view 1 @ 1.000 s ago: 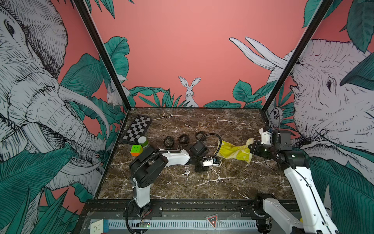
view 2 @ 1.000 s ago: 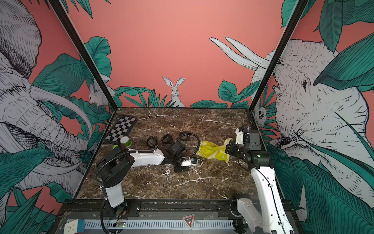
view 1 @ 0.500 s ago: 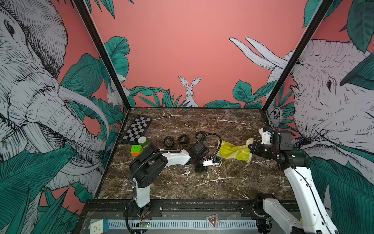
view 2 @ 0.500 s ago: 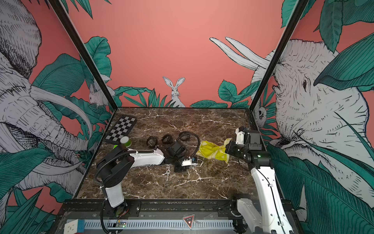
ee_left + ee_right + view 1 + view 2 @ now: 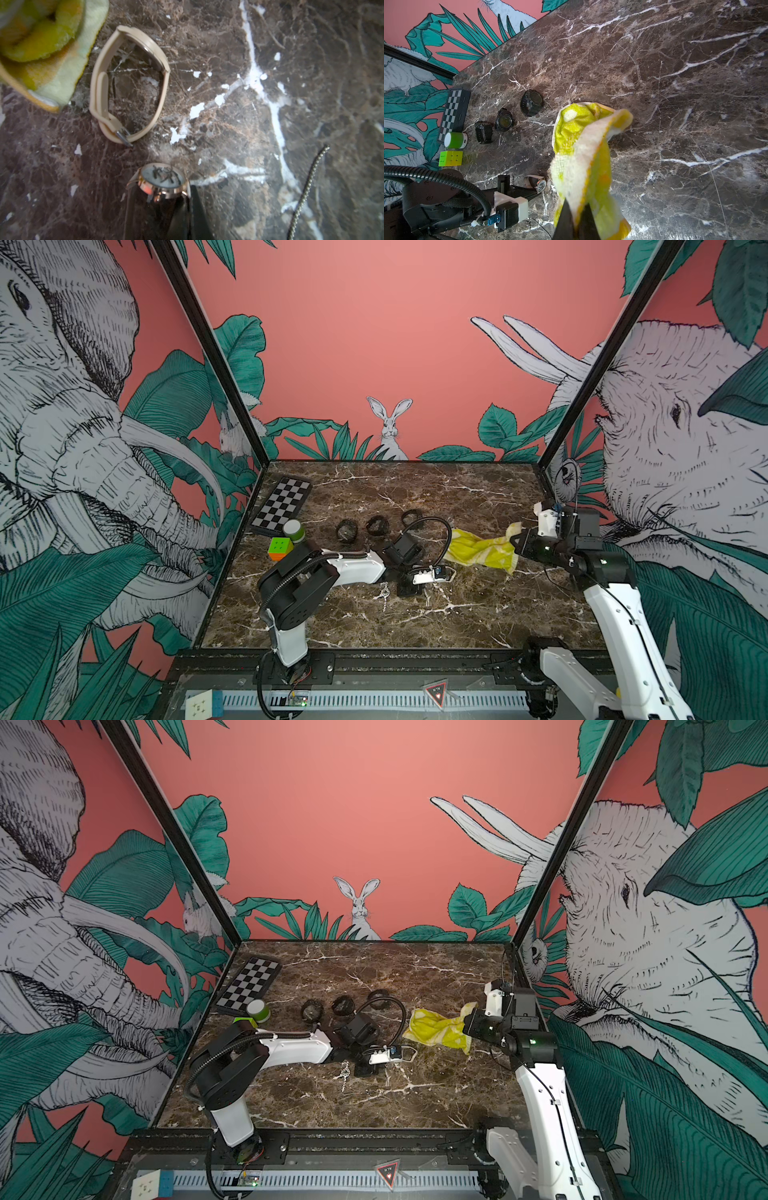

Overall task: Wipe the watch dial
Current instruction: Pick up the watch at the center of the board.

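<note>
Left gripper (image 5: 537,192): clamped on watch (image 5: 164,178), dial smudged dark, near table (image 5: 415,614) middle. Right gripper (image 5: 577,218): pinching yellow cloth (image 5: 581,145), toward right edge.

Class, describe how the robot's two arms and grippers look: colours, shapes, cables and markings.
Both the left arm and right arm have white shells between bulky black joints. A ribbed black hose loops off the left one; a green light glows on the right. The left gripper and right gripper have black, tapering fingers.
</note>
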